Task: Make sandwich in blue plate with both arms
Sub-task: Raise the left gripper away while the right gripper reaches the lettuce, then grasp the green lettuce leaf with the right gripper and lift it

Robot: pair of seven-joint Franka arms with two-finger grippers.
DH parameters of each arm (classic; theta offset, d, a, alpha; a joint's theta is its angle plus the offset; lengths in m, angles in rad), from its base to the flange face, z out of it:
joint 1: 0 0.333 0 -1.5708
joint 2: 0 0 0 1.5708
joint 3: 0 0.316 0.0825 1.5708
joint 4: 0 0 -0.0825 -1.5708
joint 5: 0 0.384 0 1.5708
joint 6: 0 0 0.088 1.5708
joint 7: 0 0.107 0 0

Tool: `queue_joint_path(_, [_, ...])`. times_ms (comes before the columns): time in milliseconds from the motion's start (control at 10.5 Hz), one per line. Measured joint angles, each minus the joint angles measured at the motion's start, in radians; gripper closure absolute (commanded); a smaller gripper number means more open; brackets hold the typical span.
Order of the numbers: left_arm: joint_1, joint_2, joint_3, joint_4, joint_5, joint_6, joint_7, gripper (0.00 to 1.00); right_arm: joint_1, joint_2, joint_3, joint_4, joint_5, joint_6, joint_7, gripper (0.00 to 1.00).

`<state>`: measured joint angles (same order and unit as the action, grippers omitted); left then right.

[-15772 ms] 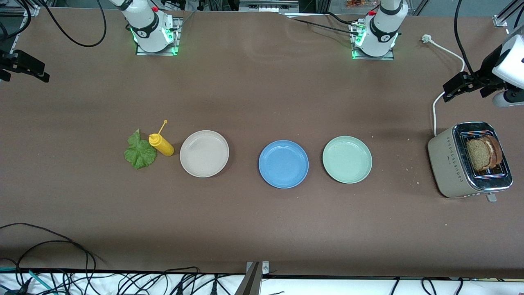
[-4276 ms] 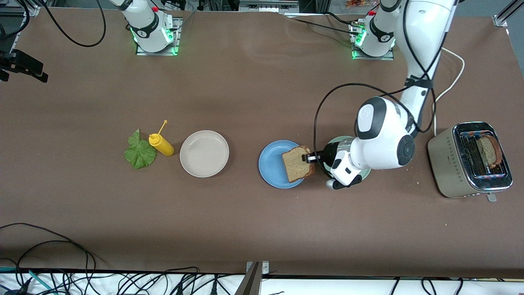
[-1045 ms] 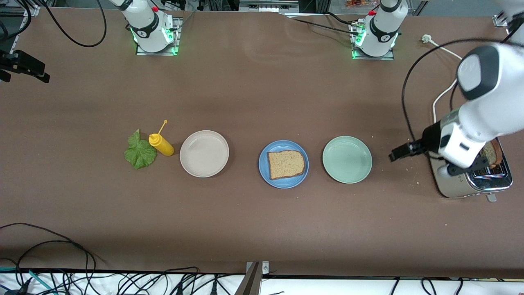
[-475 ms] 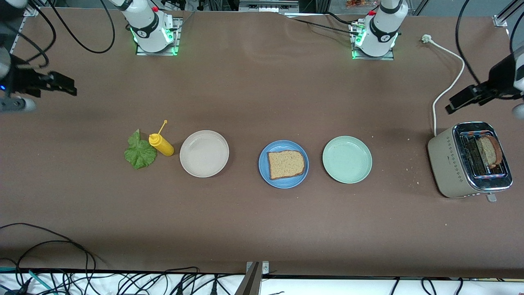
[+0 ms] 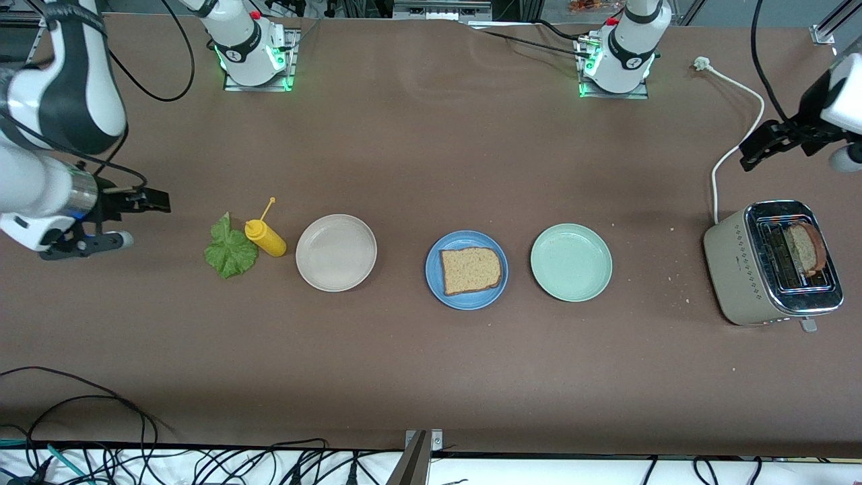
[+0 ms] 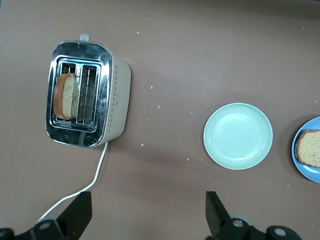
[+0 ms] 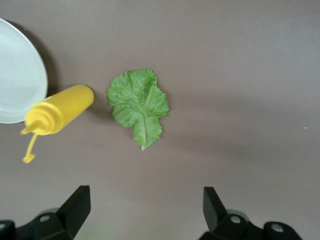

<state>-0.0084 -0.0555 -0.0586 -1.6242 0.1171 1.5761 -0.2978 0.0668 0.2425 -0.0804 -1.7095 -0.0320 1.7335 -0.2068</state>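
The blue plate point(image 5: 465, 237) lies mid-table with one slice of brown toast point(image 5: 471, 270) flat on it. A second slice point(image 5: 805, 246) stands in the toaster point(image 5: 741, 269). The green lettuce leaf point(image 5: 230, 250) lies on the table toward the right arm's end. My right gripper point(image 5: 155, 200) hangs open and empty over bare table beside the leaf; its wrist view shows the lettuce point(image 7: 138, 105) ahead of the open gripper point(image 7: 145, 210). My left gripper point(image 5: 757, 145) is open and empty over the table by the toaster's cord. Its wrist view has the gripper point(image 6: 148, 212) and toaster point(image 6: 85, 95).
A yellow squeeze bottle point(image 5: 266, 237) lies against the lettuce. A beige plate point(image 5: 336, 252) and a pale green plate point(image 5: 571, 262) flank the blue one. The toaster's white cord point(image 5: 731, 148) runs toward the arms' bases. Crumbs dot the table near the toaster.
The right arm has swung in from the table's end and its gripper now hangs beside the lettuce. The left arm has barely moved.
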Motion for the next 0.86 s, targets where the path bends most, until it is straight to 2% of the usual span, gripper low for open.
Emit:
queue_joint_path(190, [0.012,0.000,-0.018,-0.002,0.003,0.000,0.021,0.00,0.000,0.018,0.000,-0.118,0.000,0.131,-0.007,0.00])
queue_joint_path(475, [0.072,0.000,-0.017,-0.002,-0.023,0.000,0.183,0.00,0.000,0.079,0.000,-0.259,0.000,0.346,-0.010,0.00])
queue_joint_path(760, [0.082,-0.001,-0.019,-0.002,-0.042,0.000,0.199,0.00,0.002,0.135,0.002,-0.373,0.000,0.538,-0.011,0.00])
queue_joint_path(855, [0.079,-0.001,-0.020,0.000,-0.059,-0.017,0.199,0.00,0.003,0.161,0.002,-0.394,0.000,0.577,-0.011,0.09])
